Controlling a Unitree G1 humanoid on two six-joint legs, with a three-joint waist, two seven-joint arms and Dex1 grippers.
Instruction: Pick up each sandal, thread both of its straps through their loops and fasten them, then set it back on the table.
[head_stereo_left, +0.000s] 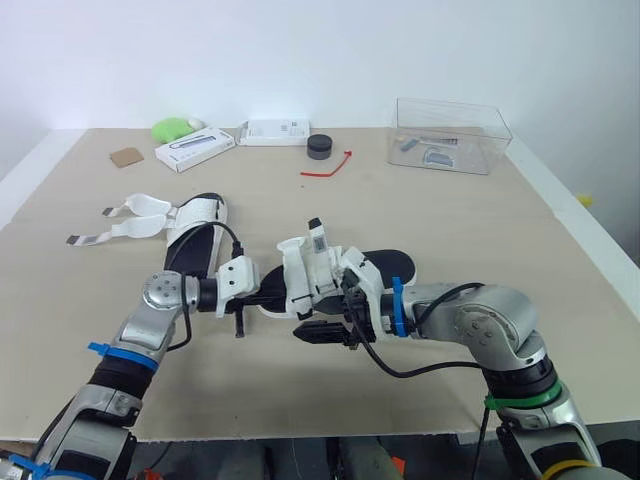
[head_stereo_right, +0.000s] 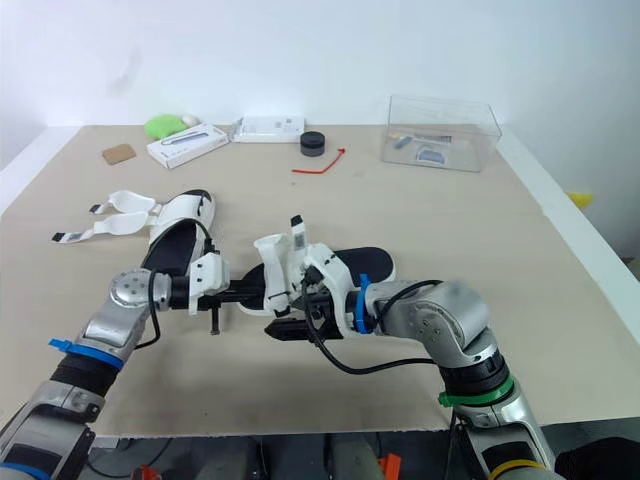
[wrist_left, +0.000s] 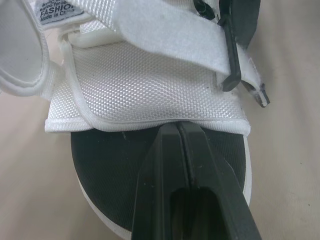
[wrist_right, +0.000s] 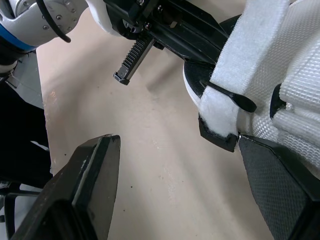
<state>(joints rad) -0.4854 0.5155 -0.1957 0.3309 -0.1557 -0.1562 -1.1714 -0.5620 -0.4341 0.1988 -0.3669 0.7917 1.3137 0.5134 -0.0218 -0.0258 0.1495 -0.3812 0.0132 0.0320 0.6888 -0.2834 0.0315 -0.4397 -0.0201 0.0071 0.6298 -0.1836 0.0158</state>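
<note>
Near sandal (head_stereo_left: 388, 265) fastening looks unfinished: left gripper (wrist_left: 177, 125) jaws together at its upper, right gripper (wrist_right: 174, 145) jaws wide apart. Far sandal (head_stereo_left: 195, 245) straps (head_stereo_left: 135, 215) loose on tabletop (head_stereo_left: 450, 220), all left.

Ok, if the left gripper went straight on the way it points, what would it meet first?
The sandal, at the edge of its white mesh flap. The left gripper, shut, seems right at that edge, above the black insole, though depth is unclear.
</note>
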